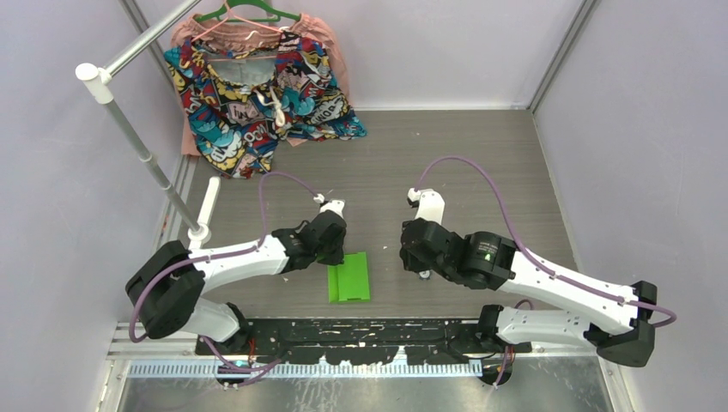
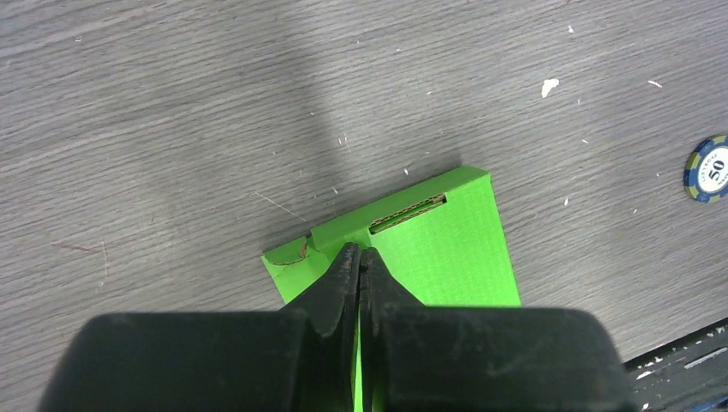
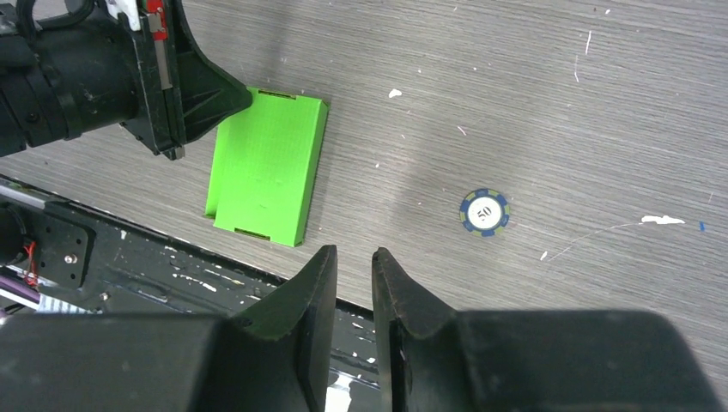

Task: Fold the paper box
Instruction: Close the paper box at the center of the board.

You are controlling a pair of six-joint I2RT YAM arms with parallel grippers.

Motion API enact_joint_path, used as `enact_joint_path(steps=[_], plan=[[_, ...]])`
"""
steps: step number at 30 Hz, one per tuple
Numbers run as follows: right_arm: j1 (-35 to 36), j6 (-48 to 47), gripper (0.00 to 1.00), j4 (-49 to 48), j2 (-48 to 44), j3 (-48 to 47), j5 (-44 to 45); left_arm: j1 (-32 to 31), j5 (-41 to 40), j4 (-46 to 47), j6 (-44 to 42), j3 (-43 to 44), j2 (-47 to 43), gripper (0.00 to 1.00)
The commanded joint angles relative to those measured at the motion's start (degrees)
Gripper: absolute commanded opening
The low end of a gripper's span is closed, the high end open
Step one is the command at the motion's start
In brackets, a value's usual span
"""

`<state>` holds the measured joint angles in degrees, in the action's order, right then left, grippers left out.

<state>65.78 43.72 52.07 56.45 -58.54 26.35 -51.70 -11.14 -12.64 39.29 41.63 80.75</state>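
The paper box [image 1: 348, 276] is a lime-green, flattened rectangular piece lying on the grey table just ahead of the arm bases. It also shows in the left wrist view [image 2: 446, 249] and the right wrist view [image 3: 266, 163]. My left gripper [image 2: 360, 251] is at the box's far left corner. Its jaws are pressed together with a thin strip of green card between them, beside a slot in the card. My right gripper [image 3: 352, 253] hovers to the right of the box, over the table. Its jaws are slightly apart and hold nothing.
A blue and white poker chip [image 3: 484, 212] lies on the table to the right of the box. A patterned garment [image 1: 257, 94] hangs at the back left on a rack with a slanted pole [image 1: 146, 150]. The black base plate [image 1: 360, 330] runs along the near edge.
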Motion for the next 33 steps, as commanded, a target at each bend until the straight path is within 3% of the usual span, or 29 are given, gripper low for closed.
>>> enact_joint_path(steps=[1, 15, 23, 33], plan=[[0.0, -0.2, 0.28, -0.4, 0.9, -4.0, 0.2, -0.2, 2.1, -3.4, -1.8, 1.7, -1.2, 0.0], [0.0, -9.2, 0.26, -8.8, 11.4, -0.8, -3.5, -0.1, 2.8, -6.8, 0.9, 3.6, 0.5, 0.0], [0.4, -13.5, 0.19, -19.3, 17.0, 1.2, -12.9, -0.2, 1.8, -7.6, 1.8, 6.5, 1.2, 0.0], [4.0, -14.1, 0.18, -24.8, 26.0, 1.2, -14.9, -0.2, 2.1, -5.8, 1.8, 8.0, 3.5, 0.0]])
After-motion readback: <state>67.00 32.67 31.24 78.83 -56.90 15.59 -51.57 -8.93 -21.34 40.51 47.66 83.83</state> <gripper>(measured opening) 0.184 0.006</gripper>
